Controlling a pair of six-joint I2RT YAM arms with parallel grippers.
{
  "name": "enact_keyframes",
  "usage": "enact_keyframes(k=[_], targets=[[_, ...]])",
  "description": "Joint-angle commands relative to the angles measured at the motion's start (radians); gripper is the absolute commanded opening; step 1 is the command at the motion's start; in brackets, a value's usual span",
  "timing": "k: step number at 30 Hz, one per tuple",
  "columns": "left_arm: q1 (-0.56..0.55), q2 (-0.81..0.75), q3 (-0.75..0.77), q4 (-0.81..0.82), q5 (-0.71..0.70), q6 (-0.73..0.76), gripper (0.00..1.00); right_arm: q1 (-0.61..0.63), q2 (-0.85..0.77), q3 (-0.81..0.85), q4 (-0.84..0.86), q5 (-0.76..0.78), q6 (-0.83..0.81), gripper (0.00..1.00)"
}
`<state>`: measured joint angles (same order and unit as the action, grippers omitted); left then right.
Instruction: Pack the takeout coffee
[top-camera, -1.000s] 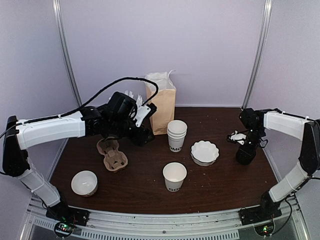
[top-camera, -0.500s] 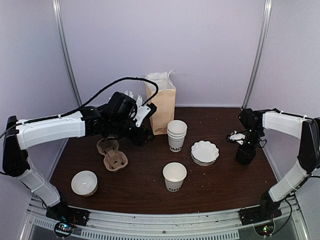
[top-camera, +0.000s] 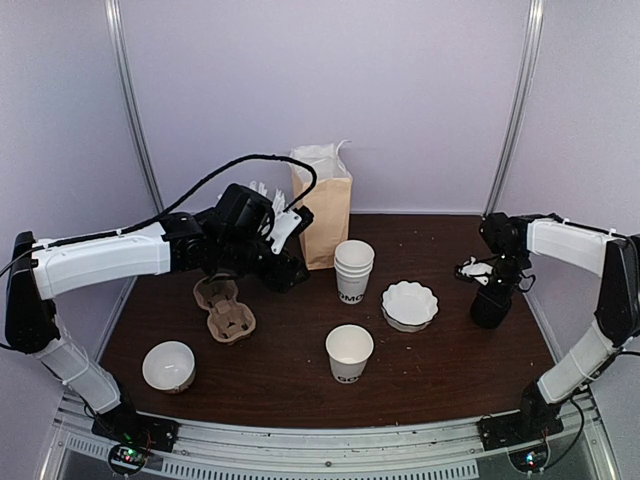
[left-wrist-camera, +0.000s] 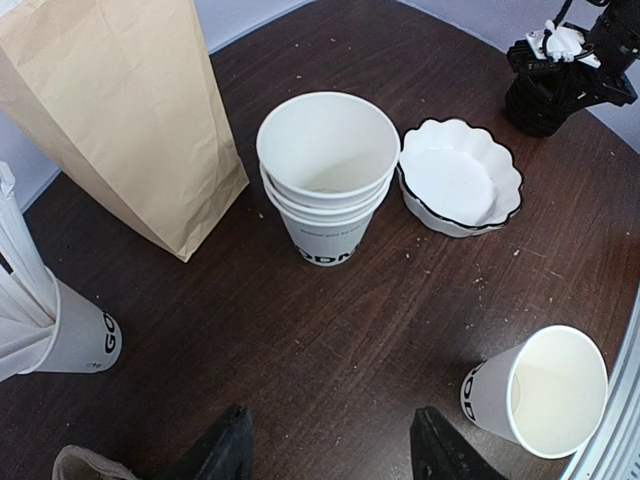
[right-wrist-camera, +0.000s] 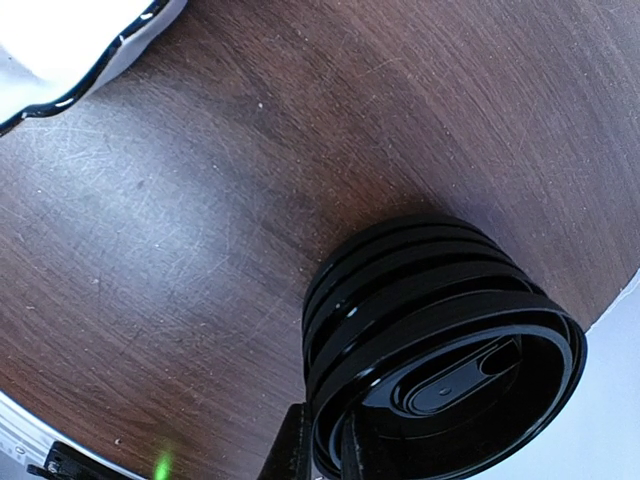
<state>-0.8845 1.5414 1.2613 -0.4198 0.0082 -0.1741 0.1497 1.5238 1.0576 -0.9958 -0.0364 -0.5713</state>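
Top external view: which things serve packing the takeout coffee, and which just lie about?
Job: single white paper cup; stack of black plastic lids; brown paper bag; cardboard cup carrier.
Idle, likely: white scalloped bowl; stack of white paper cups; white round container, front left.

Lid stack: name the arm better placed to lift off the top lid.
Right. The right gripper pinches the rim of the top lid on the lid stack. The left gripper hangs open across the table, by the bag.

White arms, black joints, black cable
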Motion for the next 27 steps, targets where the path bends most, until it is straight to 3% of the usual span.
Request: enact_keyframes(k=[1, 23, 27], targets=[[0.005, -0.005, 0.006, 0.030, 0.018, -0.005, 0.57, -0.009, -0.050, 0.042, -0.065, -0.031, 0.018, 0.09], [0.004, -0.007, 0.006, 0.032, 0.031, -0.006, 0.57, -0.019, -0.095, 0.092, -0.129, -0.049, 0.031, 0.07], [0.001, -0.039, -0.048, 0.135, 0.068, -0.001, 0.58, -0.019, -0.167, 0.131, -0.171, -0.189, 0.044, 0.06]])
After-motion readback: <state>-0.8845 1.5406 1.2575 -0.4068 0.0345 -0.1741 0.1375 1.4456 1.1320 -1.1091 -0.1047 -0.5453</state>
